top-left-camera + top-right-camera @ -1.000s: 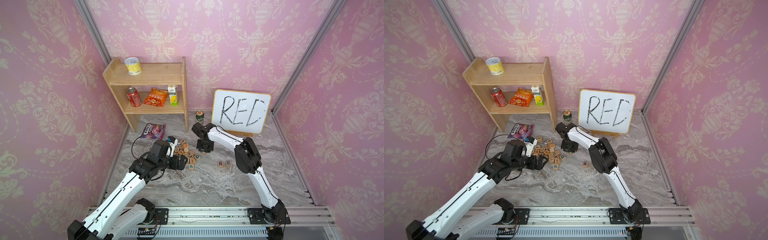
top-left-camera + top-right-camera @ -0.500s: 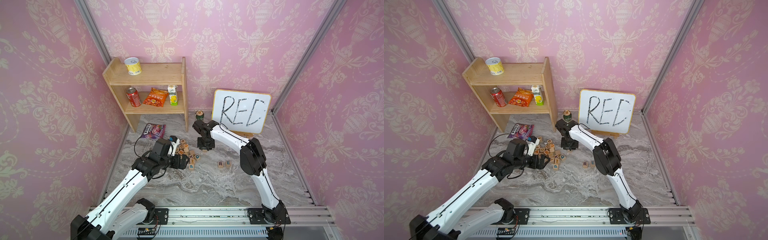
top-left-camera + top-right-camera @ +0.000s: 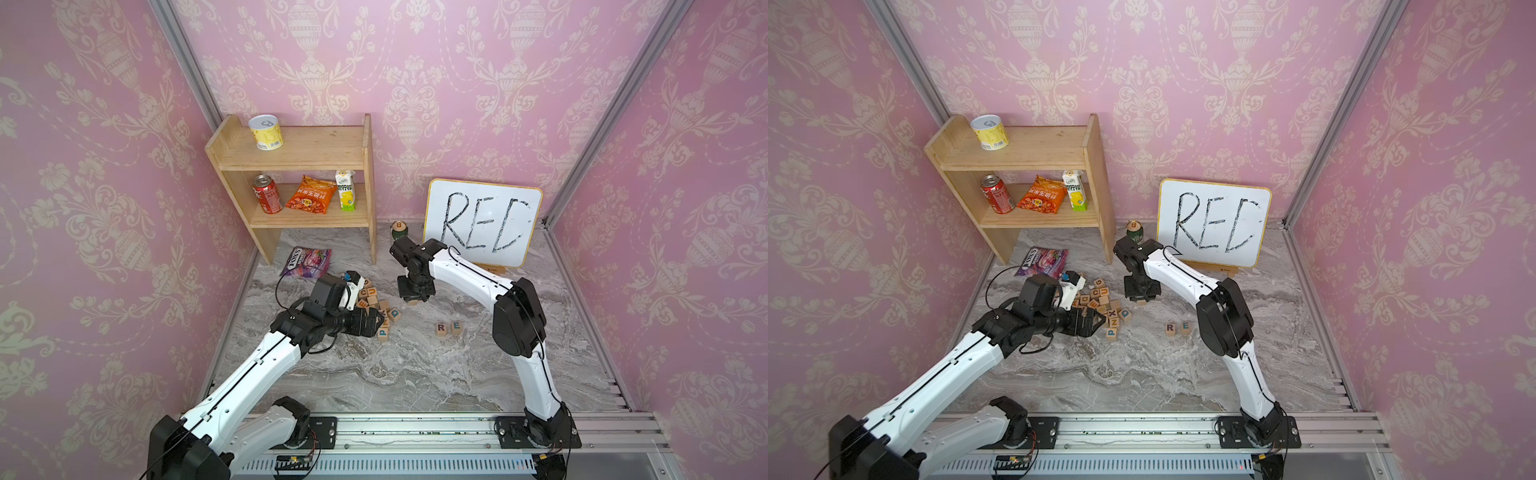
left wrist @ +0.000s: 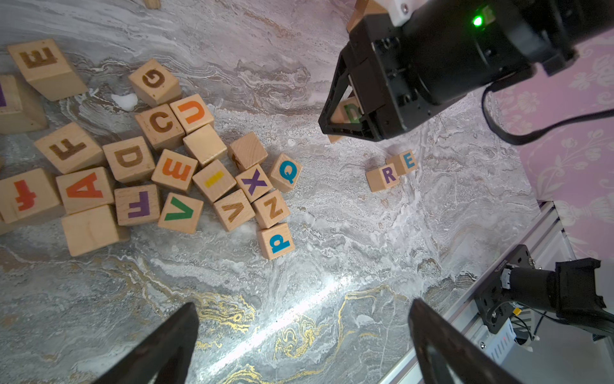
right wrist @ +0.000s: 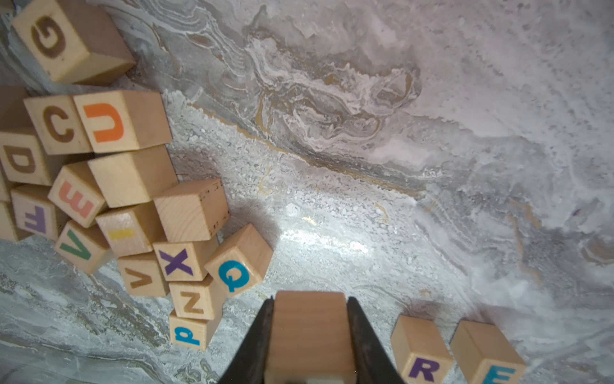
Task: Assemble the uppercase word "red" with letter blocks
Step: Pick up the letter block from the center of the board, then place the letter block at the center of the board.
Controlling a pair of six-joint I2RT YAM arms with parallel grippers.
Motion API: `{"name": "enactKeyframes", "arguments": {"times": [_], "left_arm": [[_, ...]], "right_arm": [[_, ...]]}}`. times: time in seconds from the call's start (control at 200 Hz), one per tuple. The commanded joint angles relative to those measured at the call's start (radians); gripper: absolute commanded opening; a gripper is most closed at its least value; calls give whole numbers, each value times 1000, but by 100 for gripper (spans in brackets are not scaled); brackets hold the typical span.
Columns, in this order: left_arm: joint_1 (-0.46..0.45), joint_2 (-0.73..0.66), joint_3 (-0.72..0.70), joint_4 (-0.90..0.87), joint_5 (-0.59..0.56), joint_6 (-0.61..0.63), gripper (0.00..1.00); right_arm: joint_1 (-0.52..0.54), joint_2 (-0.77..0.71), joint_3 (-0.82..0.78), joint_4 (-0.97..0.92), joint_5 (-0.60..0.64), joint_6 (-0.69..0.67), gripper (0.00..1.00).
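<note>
Jaws of the left gripper (image 3: 372, 322) stand fully apart and empty at the left edge of the loose pile (image 4: 186, 173) of letter blocks. To the right, on the counter (image 3: 415, 374), the R block (image 3: 441, 328) and E block (image 3: 456, 326) sit slightly apart, R on the left. Farther back, between pile and pair, the right gripper (image 5: 310, 301) is clamped on the green D block (image 4: 351, 112), several centimetres above the counter. Over the last second the right arm's elbow has swung right while the D rose, so transport appears to be starting. Remaining step, by judgement: set D just right of E.
</note>
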Motion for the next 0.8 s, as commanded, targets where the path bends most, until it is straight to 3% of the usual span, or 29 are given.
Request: {"name": "enactKeyframes", "arguments": {"times": [0.0,0.796], "left_arm": [[9,12,35,19,40,-20,99],[-8,112,37,149,113,-125,99]], "right_arm": [[14,-62,-34,-29,-18,-61,10],[17,-315,-336,2,3,-142,11]]}}
